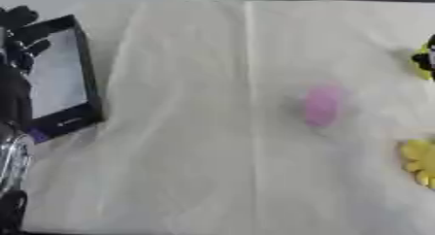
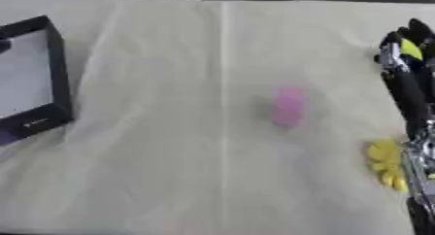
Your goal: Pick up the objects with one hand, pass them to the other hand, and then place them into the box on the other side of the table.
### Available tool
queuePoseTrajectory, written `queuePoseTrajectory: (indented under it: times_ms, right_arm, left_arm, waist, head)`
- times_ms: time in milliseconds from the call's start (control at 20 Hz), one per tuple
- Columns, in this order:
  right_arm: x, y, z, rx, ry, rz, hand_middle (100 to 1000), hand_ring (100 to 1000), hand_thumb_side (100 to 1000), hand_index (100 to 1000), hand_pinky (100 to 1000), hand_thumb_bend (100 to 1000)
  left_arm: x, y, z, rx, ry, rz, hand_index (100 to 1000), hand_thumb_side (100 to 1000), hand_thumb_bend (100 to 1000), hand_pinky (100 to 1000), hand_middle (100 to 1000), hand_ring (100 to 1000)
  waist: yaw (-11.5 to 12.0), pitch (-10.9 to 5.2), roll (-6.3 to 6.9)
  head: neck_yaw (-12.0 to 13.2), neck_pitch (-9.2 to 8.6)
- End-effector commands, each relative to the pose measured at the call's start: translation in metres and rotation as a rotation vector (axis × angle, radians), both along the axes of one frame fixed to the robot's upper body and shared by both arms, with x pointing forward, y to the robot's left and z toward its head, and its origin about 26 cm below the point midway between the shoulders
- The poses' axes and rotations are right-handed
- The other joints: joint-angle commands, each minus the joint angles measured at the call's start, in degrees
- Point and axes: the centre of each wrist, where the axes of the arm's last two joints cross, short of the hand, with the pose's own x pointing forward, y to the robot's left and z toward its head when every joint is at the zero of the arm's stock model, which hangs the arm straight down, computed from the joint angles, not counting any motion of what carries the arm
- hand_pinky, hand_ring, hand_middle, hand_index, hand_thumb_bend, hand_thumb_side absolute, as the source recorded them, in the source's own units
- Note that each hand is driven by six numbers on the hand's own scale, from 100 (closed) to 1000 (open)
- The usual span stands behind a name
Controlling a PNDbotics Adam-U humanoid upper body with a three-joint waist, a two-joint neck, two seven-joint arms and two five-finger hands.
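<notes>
The right robot hand (image 2: 406, 47) clasps a yellow object (image 2: 411, 48); the pink object (image 2: 289, 106) lies lengthwise toward the far edge.

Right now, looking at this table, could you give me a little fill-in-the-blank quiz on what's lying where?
1. The small object lying alone in the middle of the cloth is ____ in colour.
2. The black-framed box sits on the robot's ____ side of the table.
3. The right hand is curled round something ____ in colour.
4. The bumpy yellow object lies on the robot's ____ side.

Missing words: pink; left; yellow; right
</notes>
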Motion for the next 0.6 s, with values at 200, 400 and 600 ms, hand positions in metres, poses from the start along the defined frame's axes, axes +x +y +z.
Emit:
queuePoseTrajectory:
  times_ms: [200,400,600]
  right_arm:
    - [-0.002,-0.002,0.008,-0.012,-0.027,-0.002,881,665,665,954,766,100]
    - [-0.001,-0.002,0.009,-0.010,-0.033,-0.005,884,670,661,955,766,100]
    - [0.000,-0.005,0.019,-0.047,-0.049,-0.019,905,708,630,963,775,100]
  left_arm:
    - [-0.002,0.002,0.007,0.009,-0.023,0.004,824,852,149,860,786,778]
    - [-0.002,0.002,0.007,0.009,-0.023,0.004,824,851,149,860,787,778]
    - [-0.003,0.002,0.007,0.015,-0.024,0.002,824,853,148,860,788,779]
  waist:
    - [0.1,-1.30,0.11]
    - [0.0,-1.26,0.14]
    - [-0.2,-1.13,0.20]
  head:
    - [-0.6,-0.87]
    - [-1.5,-0.97]
    - [-4.6,-1.24]
